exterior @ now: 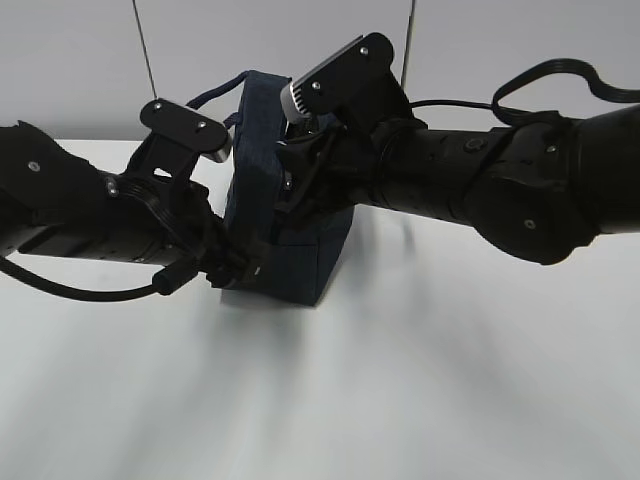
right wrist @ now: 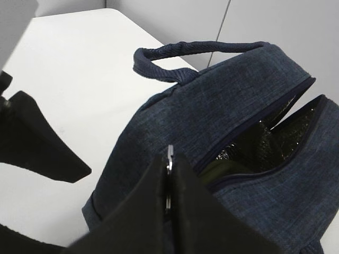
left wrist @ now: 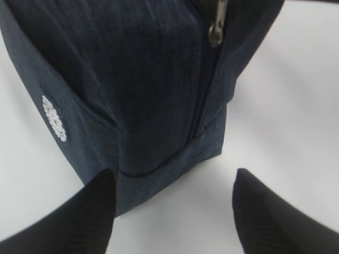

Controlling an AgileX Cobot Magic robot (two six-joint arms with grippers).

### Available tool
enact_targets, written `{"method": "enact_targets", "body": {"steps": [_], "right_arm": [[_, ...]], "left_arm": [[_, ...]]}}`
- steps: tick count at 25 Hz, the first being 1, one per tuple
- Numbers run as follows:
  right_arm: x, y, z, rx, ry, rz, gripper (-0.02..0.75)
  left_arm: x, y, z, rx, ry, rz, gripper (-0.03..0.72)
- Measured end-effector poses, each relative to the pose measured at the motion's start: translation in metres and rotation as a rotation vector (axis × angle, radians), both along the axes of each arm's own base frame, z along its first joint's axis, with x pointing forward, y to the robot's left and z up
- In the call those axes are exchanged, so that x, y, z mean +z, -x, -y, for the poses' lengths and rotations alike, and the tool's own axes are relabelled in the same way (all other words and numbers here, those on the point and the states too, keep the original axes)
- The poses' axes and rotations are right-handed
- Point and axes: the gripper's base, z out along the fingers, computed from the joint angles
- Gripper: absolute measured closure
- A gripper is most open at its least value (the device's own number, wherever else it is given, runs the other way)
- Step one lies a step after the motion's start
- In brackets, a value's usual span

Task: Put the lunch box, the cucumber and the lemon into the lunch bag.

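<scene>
Exterior view first: you have both arms crowded around the lunch bag, which stands upright on the white table near its far edge. Your left gripper sits low against the bag's bottom corner on its left side, and your right gripper reaches in from the right, pressed to the bag's upper part just under the loop handle.

Look at your left wrist view — the two black fingers stand well apart, one at the bag's lower edge and the other clear of it over bare table, with nothing between them. That gripper is open. You can see the closed stretch of zipper running down the bag's end, the silver pull hanging at the top of the frame, and the small white round logo on the side panel.

Your right wrist view shows the jaws closed together, with a thin metal piece pinched between the fingertips right at the zipper line — it looks like a zipper pull, though you cannot be sure. Beyond it the bag's top gapes open, showing a silvery lining and something dark green inside. Whether that is the cucumber or the lunch box lid cannot be told; the lemon is nowhere in sight.
</scene>
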Motion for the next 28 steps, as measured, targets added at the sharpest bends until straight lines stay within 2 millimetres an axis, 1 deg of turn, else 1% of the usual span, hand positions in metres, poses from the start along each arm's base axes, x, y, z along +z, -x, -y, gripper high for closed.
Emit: {"method": "enact_targets", "body": {"steps": [5,9,14,16,17,20,21,22,24,28], "right_arm": [[0.0,0.0,0.0,0.0,0.0,0.0,0.738],[0.0,0.0,0.0,0.0,0.0,0.0,0.738],[0.0,0.0,0.0,-0.001,-0.001,-0.001,0.738],[0.0,0.0,0.0,-0.001,-0.001,-0.001,0.738],[0.0,0.0,0.0,-0.001,-0.001,-0.001,0.738],[0.0,0.0,0.0,-0.006,-0.007,-0.004,0.738],[0.001,-0.001,0.0,-0.01,-0.012,-0.006,0.738],[0.001,-0.001,0.0,-0.014,-0.017,-0.008,0.738],[0.002,-0.001,0.0,-0.016,-0.02,-0.007,0.738],[0.003,-0.002,0.0,-0.018,-0.025,-0.005,0.738]], "left_arm": [[-0.008,-0.007,0.0,0.042,-0.024,0.045,0.201],[-0.007,-0.016,0.003,0.063,-0.022,0.081,0.201],[-0.013,-0.022,0.008,0.063,-0.029,0.073,0.21],[-0.016,-0.022,0.008,0.063,-0.033,0.067,0.268],[-0.016,-0.022,0.008,0.065,-0.033,0.065,0.33],[-0.017,-0.023,0.008,0.066,-0.034,0.062,0.57],[-0.017,-0.023,0.008,0.066,-0.034,0.062,0.624],[-0.017,-0.023,0.008,0.066,-0.034,0.062,0.654],[-0.017,-0.023,0.008,0.066,-0.034,0.062,0.677],[-0.018,-0.022,0.008,0.063,-0.033,0.059,0.685]]}}
